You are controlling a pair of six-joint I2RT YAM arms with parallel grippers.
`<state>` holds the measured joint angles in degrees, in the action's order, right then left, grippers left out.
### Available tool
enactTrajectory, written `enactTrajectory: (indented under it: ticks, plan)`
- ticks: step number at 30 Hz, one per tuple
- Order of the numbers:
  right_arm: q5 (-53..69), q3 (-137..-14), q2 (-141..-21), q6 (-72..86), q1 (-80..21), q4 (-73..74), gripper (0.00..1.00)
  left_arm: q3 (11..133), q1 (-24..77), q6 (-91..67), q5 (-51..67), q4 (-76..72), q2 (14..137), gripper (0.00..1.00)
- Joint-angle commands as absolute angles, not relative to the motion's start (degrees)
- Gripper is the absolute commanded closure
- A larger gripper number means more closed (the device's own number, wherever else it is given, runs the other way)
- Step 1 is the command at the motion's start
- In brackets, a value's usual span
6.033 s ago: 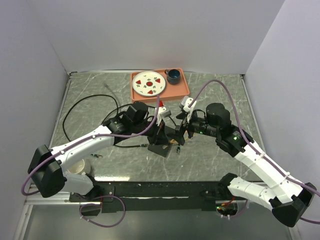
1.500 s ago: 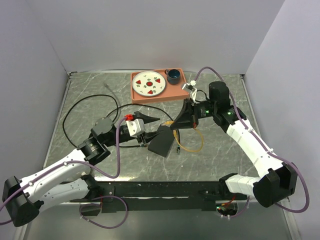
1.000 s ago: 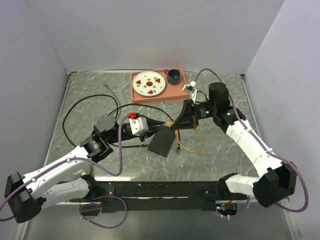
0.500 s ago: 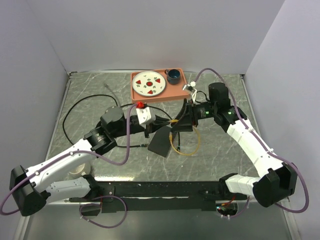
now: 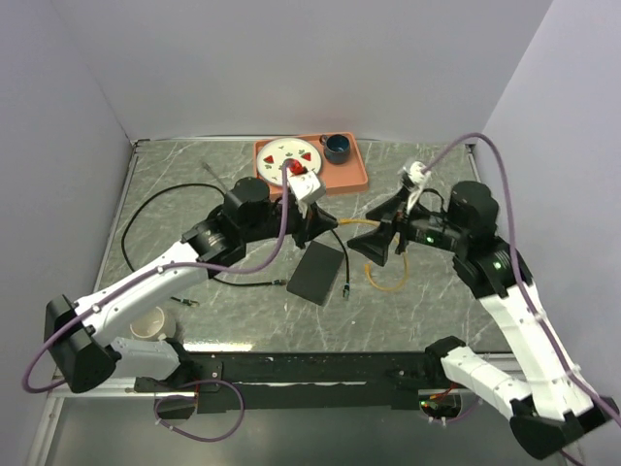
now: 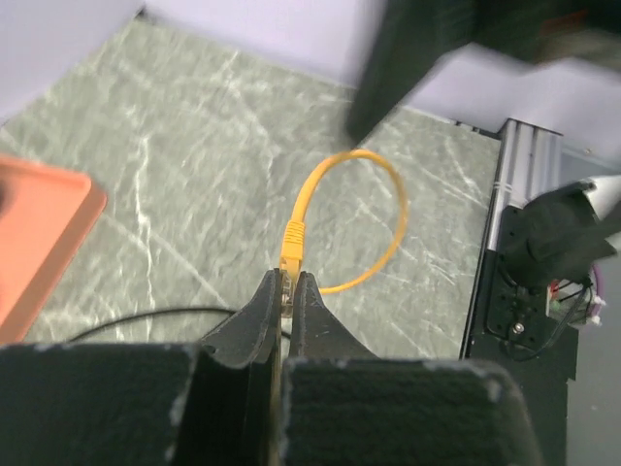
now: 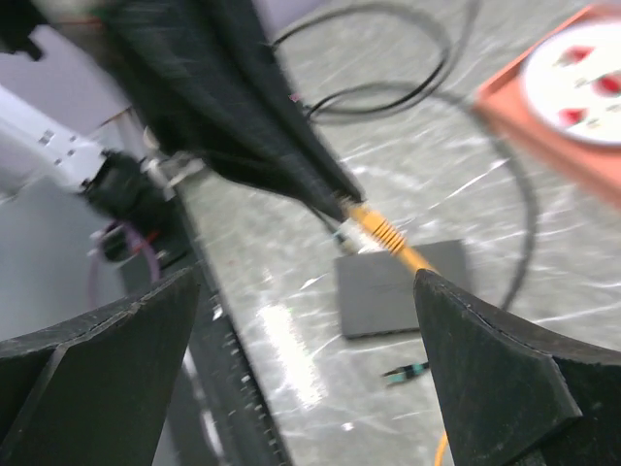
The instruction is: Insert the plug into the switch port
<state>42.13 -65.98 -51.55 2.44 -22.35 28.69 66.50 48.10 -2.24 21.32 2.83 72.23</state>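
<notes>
My left gripper (image 5: 331,226) is shut on the yellow plug (image 6: 290,254), held above the table; its yellow cable (image 5: 388,278) hangs down in a loop above the marble. The right wrist view shows the plug (image 7: 374,229) at the left fingertips. The matte-black switch box (image 5: 317,273) lies flat just below and near of the plug, also seen in the right wrist view (image 7: 403,291). I cannot make out its ports. My right gripper (image 5: 375,245) is wide open and empty, right of the plug, its fingers (image 7: 146,340) apart.
An orange tray (image 5: 354,175) with a plate (image 5: 291,160) and a blue cup (image 5: 337,147) stands at the back. A black cable (image 5: 146,209) loops on the left. A teal connector (image 5: 344,289) lies beside the box. A white cup (image 5: 147,325) sits near left.
The left gripper closed in on the plug the right gripper held and now holds it. The right gripper has let go, opened and drawn back to the right. The box has not moved.
</notes>
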Motion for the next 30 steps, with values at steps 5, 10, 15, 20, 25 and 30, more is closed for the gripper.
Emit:
enactTrajectory:
  ticks: [5, 10, 15, 20, 25, 30]
  plan:
    - [25.6, -64.78, -45.62, -1.84, -25.39, 26.63, 0.01, 72.42, 39.3, -14.3, 32.33, 7.3, 78.39, 0.99]
    - [14.52, -64.07, -45.61, -4.91, -33.72, 27.16, 0.01, 72.07, 34.28, -22.31, 45.75, 4.32, 81.38, 0.99]
    - [-3.3, -62.14, -46.84, -7.2, -43.23, 24.79, 0.01, 71.45, 33.05, -31.72, 55.79, 1.14, 85.16, 0.99]
    - [-10.1, -60.04, -49.57, -9.58, -48.33, 23.12, 0.03, 70.14, 33.05, -36.73, 61.61, 0.87, 89.03, 0.99]
    - [-11.69, -58.19, -51.24, -11.95, -50.62, 21.27, 0.04, 70.31, 33.05, -36.91, 64.07, 4.48, 91.23, 0.99]
    - [-8.09, -58.36, -51.94, -12.65, -50.63, 21.88, 0.08, 70.13, 32.96, -38.93, 65.74, 3.51, 92.37, 0.99]
